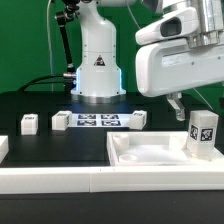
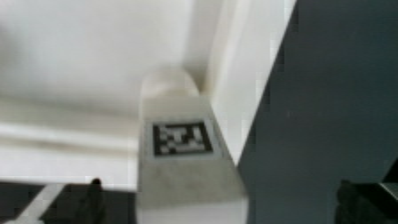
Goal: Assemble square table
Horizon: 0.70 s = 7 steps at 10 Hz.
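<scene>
The white square tabletop [image 1: 150, 157] lies with its raised rim up at the exterior view's lower right. One white leg [image 1: 203, 134] with a black-white tag stands upright in its right corner. My gripper [image 1: 188, 106] hangs open just above that leg, holding nothing. In the wrist view the leg [image 2: 180, 150] rises from the corner of the tabletop [image 2: 71, 60] and lies between my dark fingertips [image 2: 71, 203], touching neither. Three more tagged legs [image 1: 29, 123] [image 1: 60, 119] [image 1: 135, 120] lie loose on the black table.
The marker board [image 1: 97, 120] lies flat in front of the robot base [image 1: 97, 70]. A long white border rail [image 1: 60, 182] runs along the front edge, with another white piece [image 1: 3, 150] at the exterior view's left.
</scene>
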### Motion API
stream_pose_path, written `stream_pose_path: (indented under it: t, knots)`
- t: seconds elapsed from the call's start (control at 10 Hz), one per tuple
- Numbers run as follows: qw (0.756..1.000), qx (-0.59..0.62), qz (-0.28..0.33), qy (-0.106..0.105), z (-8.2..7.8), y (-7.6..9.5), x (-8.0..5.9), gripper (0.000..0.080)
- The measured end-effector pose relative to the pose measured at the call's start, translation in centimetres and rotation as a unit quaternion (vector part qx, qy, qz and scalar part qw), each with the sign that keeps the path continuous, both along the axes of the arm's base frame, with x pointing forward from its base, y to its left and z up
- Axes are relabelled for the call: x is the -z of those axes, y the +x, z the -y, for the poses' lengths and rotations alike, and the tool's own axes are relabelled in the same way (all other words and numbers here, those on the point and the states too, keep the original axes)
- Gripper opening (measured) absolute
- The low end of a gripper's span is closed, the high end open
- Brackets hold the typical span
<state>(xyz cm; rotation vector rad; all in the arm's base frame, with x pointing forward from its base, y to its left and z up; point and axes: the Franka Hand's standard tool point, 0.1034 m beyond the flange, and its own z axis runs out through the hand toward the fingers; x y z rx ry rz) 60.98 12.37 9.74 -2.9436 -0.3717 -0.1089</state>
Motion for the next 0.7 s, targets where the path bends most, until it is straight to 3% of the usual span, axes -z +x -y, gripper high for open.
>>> stream_pose_path:
  t: [0.2, 0.5, 0.7]
  knots:
    - [0.999, -0.003, -0.046, 0.002, 0.13, 0.14, 0.04, 0.0648]
    - [0.999, 0.000, -0.047, 0.002, 0.22, 0.14, 0.17, 0.0648]
    - [0.998, 0.017, -0.051, -0.021, 0.95, 0.22, 0.73, 0.0648]
